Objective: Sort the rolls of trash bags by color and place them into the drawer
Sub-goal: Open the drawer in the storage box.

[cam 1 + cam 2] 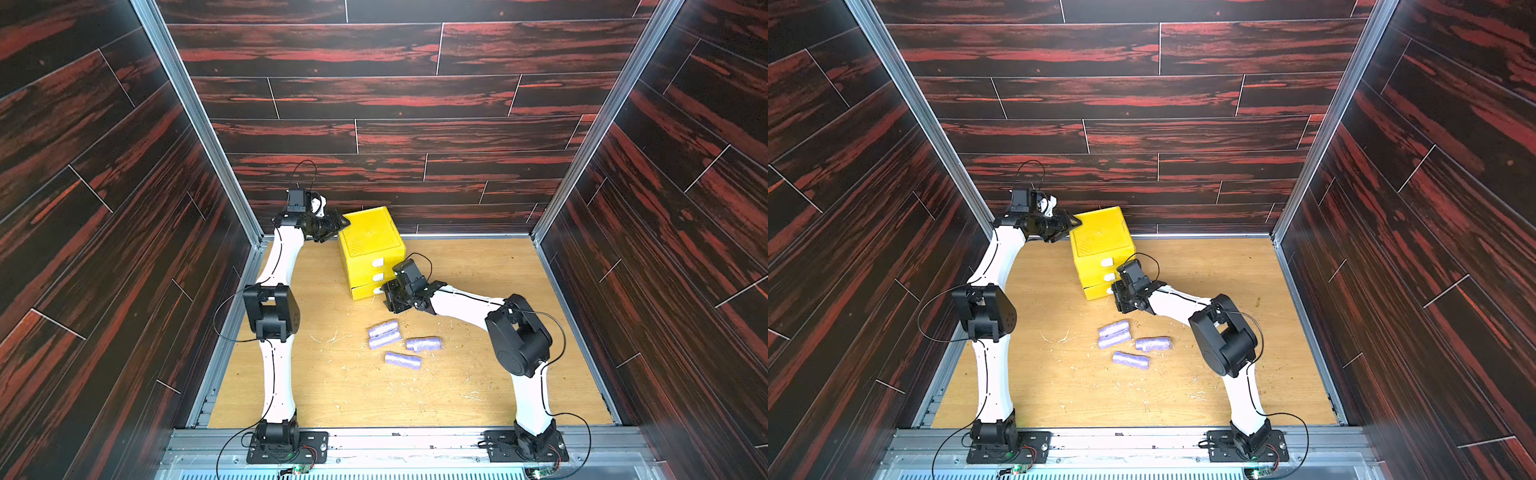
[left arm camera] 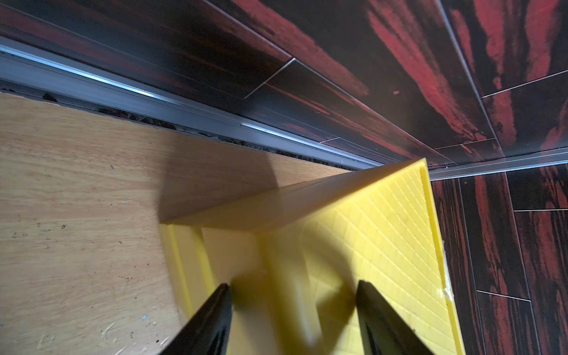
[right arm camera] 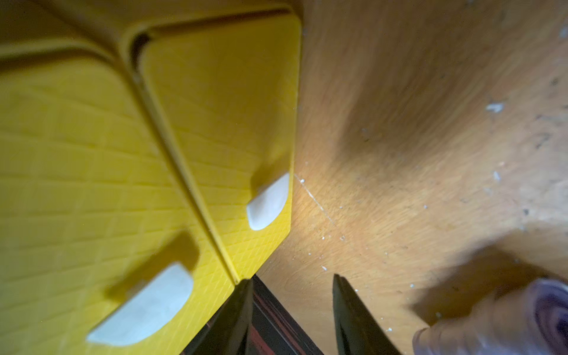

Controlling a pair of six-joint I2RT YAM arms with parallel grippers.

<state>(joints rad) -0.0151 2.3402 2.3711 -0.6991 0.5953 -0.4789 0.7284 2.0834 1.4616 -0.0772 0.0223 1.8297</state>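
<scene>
The yellow drawer stands at the back of the table; its lowest tray sticks out slightly. Several lavender rolls of trash bags lie in front of it: a touching pair, one to the right, one nearer. My left gripper is part shut, holding the chest by its upper left edge. My right gripper is open and empty, low beside the bottom tray's white tab. A roll lies just beside it.
The wooden table carries scattered pale crumbs and scratches. Dark red wood-pattern walls with metal rails close in the back and both sides. The chest stands close to the back wall.
</scene>
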